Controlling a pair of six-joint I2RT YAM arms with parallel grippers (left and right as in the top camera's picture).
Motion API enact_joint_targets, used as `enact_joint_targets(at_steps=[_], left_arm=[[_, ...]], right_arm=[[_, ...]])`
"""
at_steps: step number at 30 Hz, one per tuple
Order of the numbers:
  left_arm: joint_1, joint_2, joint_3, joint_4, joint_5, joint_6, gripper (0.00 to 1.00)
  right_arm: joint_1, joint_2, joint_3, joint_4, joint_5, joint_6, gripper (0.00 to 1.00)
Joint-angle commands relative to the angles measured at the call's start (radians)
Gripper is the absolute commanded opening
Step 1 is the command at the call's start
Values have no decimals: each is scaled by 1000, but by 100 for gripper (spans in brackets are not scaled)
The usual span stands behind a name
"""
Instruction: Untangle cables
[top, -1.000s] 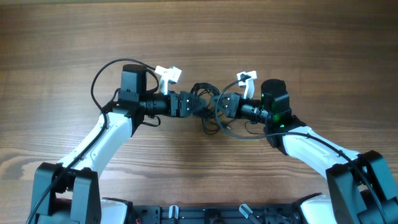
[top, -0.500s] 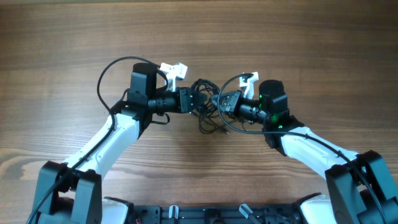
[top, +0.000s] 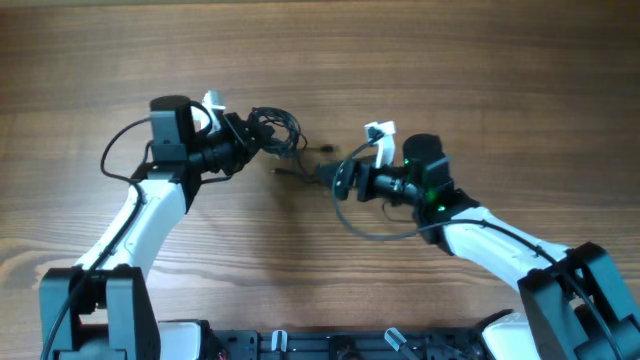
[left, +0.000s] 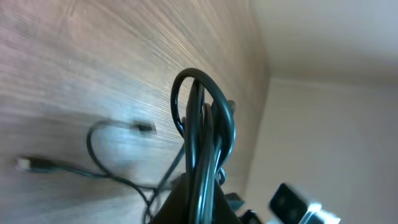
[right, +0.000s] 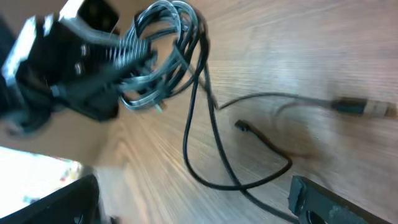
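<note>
I read the left gripper (top: 243, 143) as clenched on the cables (top: 276, 127): thin, glossy black cords looped into a tight oval coil, toward the far edge of the matte wood-grain table (top: 480, 80), left of centre. Loose strands curve from the coil across the wood, one ending in a small plug (right: 354, 107). The right gripper (top: 343, 180) is released, fingers wide, just beside those strands.
</note>
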Motion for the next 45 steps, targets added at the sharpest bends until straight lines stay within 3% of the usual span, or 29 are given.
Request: enact_joint_targets(at_steps=[1,5,9,10,11,14,15,22,24,29,35,36,37,38,40,45], left_arm=[[-6,5,5,2,169,-119,4],[-18,4,5,1,230,-203,4],[-18,4,5,1,351,-202,4],[-17,5,5,1,388,-192,4],[-17,5,5,4,431,-129,4],[-17,4,5,4,504,24,4],[-17,5,5,3,519,105,4],[-11,5,5,-40,508,535,4],[-11,5,5,-117,409,630,4],[-11,5,5,-308,42,663,4],[-11,5,5,-307,19,662,4],[-11,5,5,-304,10,662,4],[-11,5,5,-304,-2,662,4],[-11,5,5,-304,-14,662,4],[-11,5,5,-304,-30,662,4],[-11,5,5,-304,-29,662,4]], right_arm=[[80,9,12,16,195,-235,100],[176,10,12,53,373,-315,99],[197,14,12,55,548,-312,89],[197,14,12,60,570,-312,75],[197,14,12,68,568,-308,45],[197,14,12,69,568,-309,9],[194,14,12,65,568,-307,4],[137,12,12,-22,568,-283,4],[113,-3,12,-36,557,-283,4],[42,-89,12,-34,475,-282,4],[30,-123,12,-36,341,-263,8],[30,-123,12,-37,342,-235,10],[30,-123,12,-38,342,-204,20],[30,-123,12,-37,342,-167,39],[30,-123,12,-37,341,-101,53],[30,-123,12,-30,226,-24,56]])
